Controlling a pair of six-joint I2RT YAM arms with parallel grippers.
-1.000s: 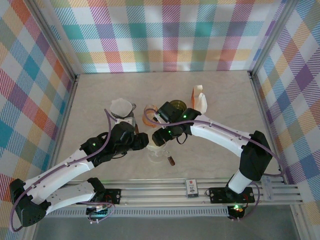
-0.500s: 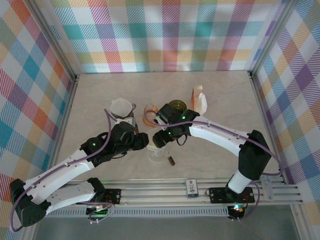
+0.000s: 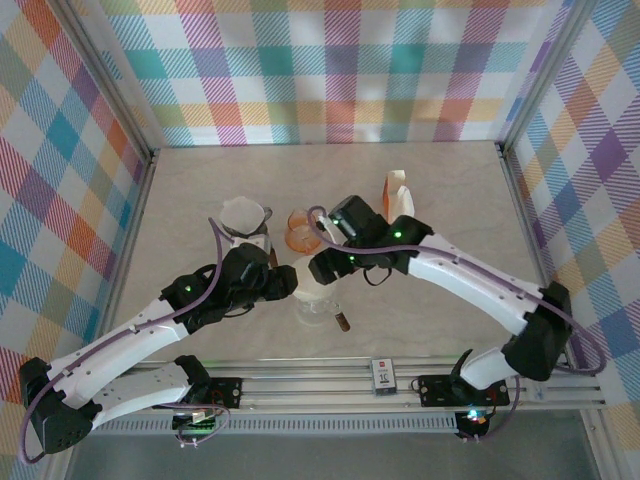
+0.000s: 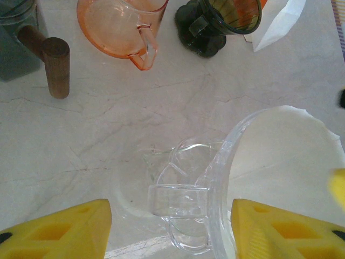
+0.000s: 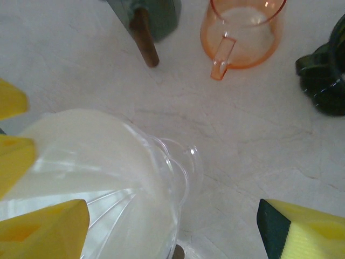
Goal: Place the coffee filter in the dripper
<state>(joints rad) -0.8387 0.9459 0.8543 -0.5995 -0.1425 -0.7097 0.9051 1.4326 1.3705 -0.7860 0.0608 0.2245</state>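
Observation:
The clear dripper (image 3: pixel 318 305) stands at the near middle of the table with the white coffee filter (image 3: pixel 312 272) sitting inside its cone. My left gripper (image 3: pixel 287 287) is at its left side. In the left wrist view the yellow fingers (image 4: pixel 59 232) stand open on either side of the dripper's clear handle (image 4: pixel 180 202), with gaps to it, and the filter (image 4: pixel 285 156) shows behind the rim. My right gripper (image 3: pixel 323 264) hovers open just beyond the dripper. In the right wrist view the filter (image 5: pixel 81 145) lines the dripper (image 5: pixel 175 178), and nothing is between the fingers.
An orange dripper (image 3: pixel 299 230) and a teal dripper with a wooden handle (image 3: pixel 245 220) stand just behind. A dark green dripper (image 4: pixel 221 21) is beside the orange one. A stack of filters (image 3: pixel 400 195) stands further right. A small brown piece (image 3: pixel 342 321) lies by the clear dripper.
My right arm has risen a little, staying close beside the dripper with the white filter in it. The left arm has stayed put.

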